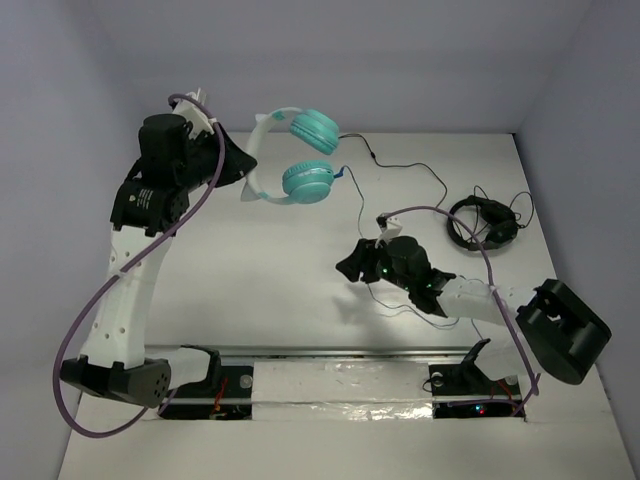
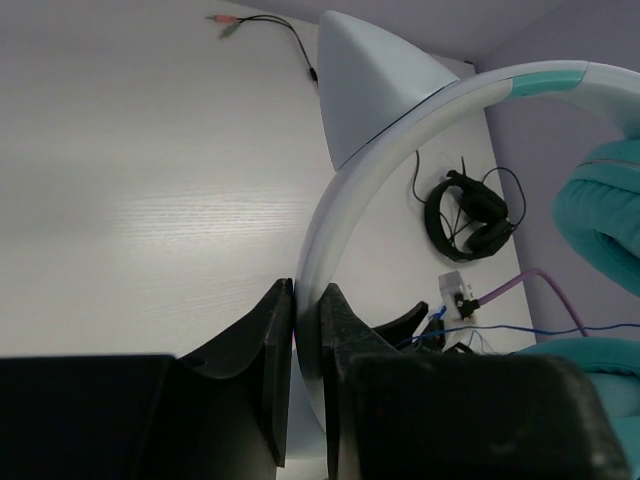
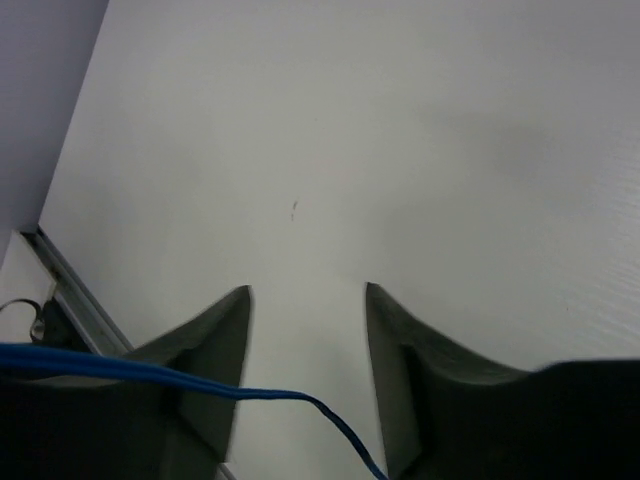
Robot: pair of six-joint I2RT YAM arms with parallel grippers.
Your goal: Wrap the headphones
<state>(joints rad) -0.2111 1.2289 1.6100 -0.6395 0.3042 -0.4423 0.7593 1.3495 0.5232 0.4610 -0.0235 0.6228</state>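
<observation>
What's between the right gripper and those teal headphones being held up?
Only the thin blue cable, running from the teal over-ear headphones with the white eared headband down to the right gripper, above bare white table. The top view shows this.

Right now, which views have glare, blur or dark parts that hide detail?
Top external: even light, glare only on the shiny strip at the near edge. Left wrist: the headphones are very near the lens and look soft; a bright patch washes out the table. Right wrist: the right claw is dark, almost without detail.
</observation>
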